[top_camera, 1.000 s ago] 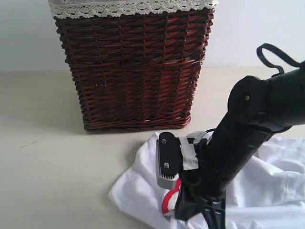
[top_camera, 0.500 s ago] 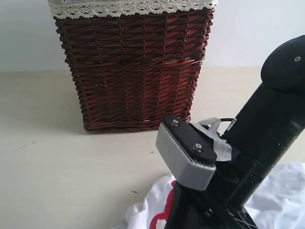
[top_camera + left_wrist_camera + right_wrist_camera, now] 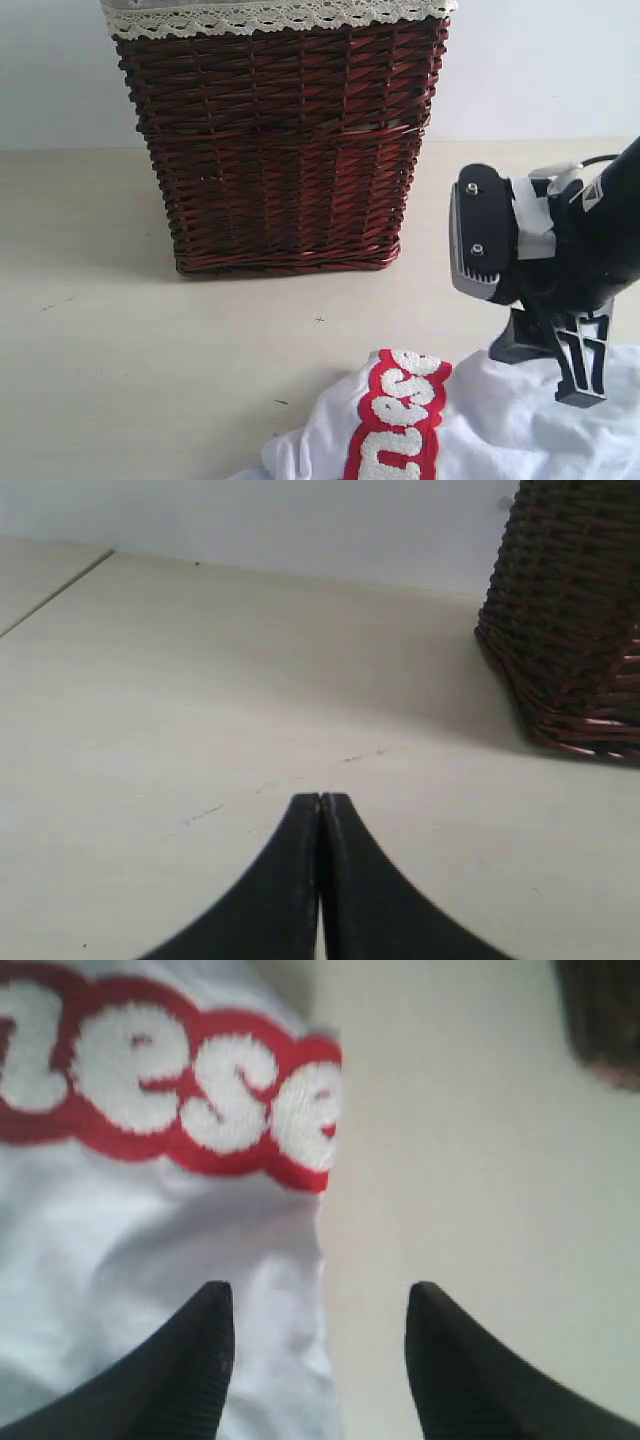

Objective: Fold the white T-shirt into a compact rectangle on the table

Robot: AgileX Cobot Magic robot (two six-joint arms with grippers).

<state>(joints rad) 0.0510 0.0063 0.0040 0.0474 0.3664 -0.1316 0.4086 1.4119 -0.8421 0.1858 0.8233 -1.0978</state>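
The white T-shirt lies bunched at the near edge of the table, with its fuzzy red-outlined letters facing up. My right gripper hangs just above the shirt's right part. In the right wrist view the right gripper is open and empty over the T-shirt's edge, with the letters beyond it. In the left wrist view my left gripper is shut on nothing, low over bare table. The left gripper is out of the exterior view.
A tall dark red wicker basket with white lace trim stands behind the shirt, against the pale wall. The same basket appears in the left wrist view, off to one side of the left gripper.
My right gripper opened and let go of the shirt, then rose and swung right. The shirt's edge now lies nearer the front, letters showing. The left gripper stayed shut.
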